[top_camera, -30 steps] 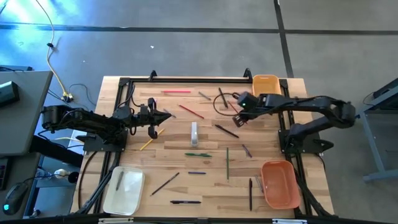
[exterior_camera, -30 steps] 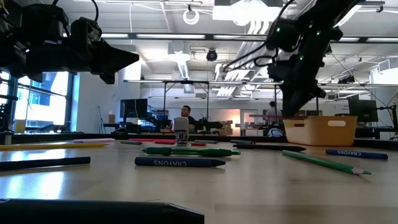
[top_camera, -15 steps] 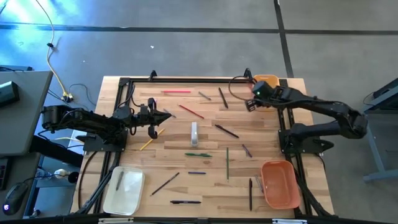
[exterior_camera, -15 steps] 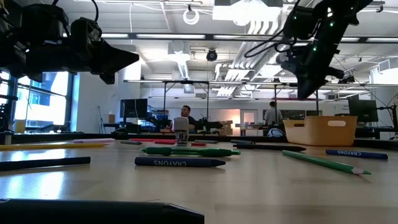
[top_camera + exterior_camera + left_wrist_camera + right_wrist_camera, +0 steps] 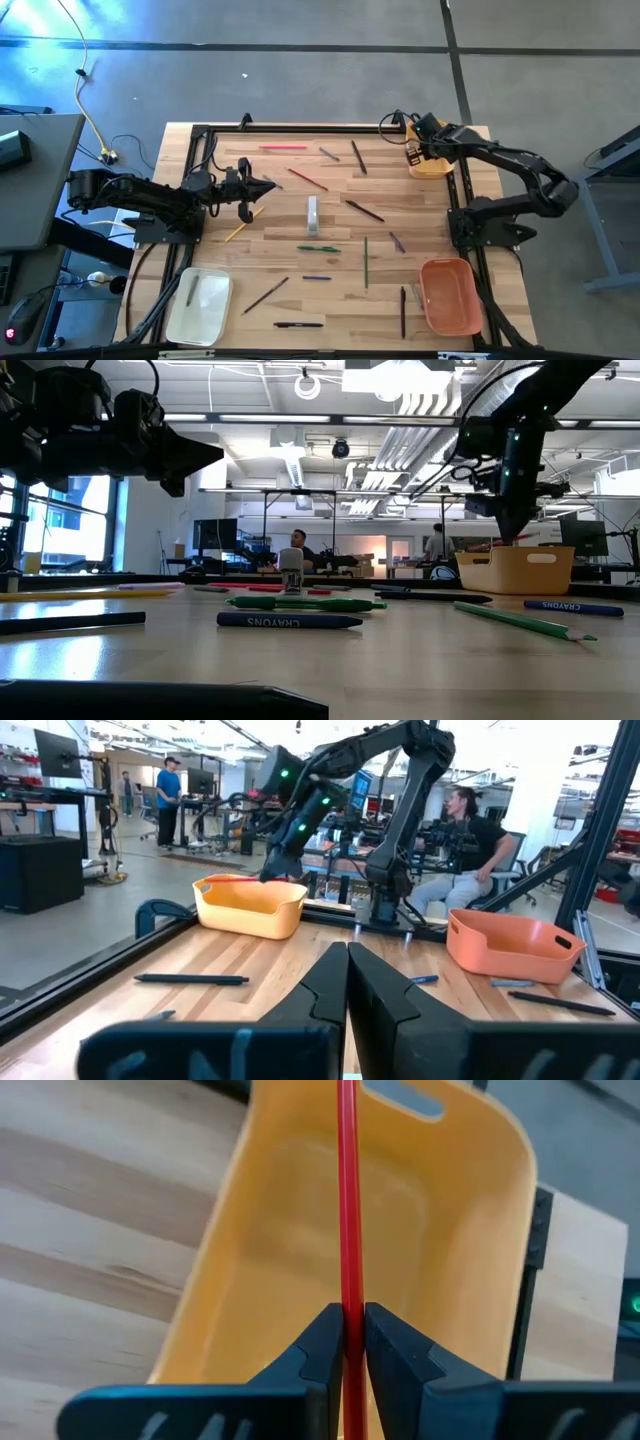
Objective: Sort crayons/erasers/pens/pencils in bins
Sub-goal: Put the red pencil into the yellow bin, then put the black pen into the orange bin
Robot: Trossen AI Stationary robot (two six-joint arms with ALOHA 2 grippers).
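The right arm has moved a short way over to the far right corner, and the left arm has not moved at all.

From high up, the right gripper [image 5: 412, 152] now hangs over the small yellow bin [image 5: 436, 165] at the far right corner. The left gripper [image 5: 268, 187] waits above the left side of the worktop [image 5: 330, 215], pointing at the middle. Pencils and pens lie all over the wood: a red pencil [image 5: 284, 148] near the far edge, a green pencil [image 5: 365, 262] nearer the front, a black pen [image 5: 298, 324] by the front edge. The big orange bin [image 5: 450, 296] sits at the front right. The white bin [image 5: 200, 306] sits at the front left.

From down low, the right gripper [image 5: 512, 525] points down just above the yellow bin [image 5: 515, 570]. A blue crayon [image 5: 290, 621] lies in front.

From the left wrist, the left fingers [image 5: 322, 1000] are pressed together with nothing between them. Far off, the right arm dips over the yellow bin [image 5: 250, 906].

From the right wrist, the right fingers [image 5: 325, 1345] are clamped on a thin red pencil [image 5: 347, 1200]. It sticks straight out over the inside of the yellow bin [image 5: 470, 1280].
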